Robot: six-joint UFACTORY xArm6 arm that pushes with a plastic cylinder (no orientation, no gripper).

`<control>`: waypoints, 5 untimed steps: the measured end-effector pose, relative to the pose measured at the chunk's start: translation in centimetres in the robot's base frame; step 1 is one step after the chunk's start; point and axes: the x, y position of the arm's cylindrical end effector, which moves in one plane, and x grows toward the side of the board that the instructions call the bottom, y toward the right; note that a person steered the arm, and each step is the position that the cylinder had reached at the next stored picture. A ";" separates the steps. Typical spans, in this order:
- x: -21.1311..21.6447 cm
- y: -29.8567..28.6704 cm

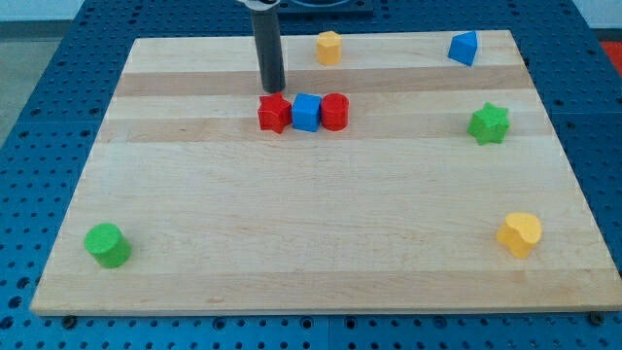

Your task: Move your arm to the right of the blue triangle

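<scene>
Tip (274, 89) just above star (274, 114), triangle (464, 48) far right

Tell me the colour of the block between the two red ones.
Blue: the blue cube, seen in the camera view.

No readable text or labels anywhere

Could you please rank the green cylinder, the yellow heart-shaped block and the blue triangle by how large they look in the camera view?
1. green cylinder and yellow heart-shaped block: alike, both nearer the view's bottom.
2. blue triangle: smallest, though it sits farther back, so true size is unsure.
</scene>
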 end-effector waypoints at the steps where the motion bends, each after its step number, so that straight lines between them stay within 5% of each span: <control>1: 0.0 3.3; 5: 1.1 20.1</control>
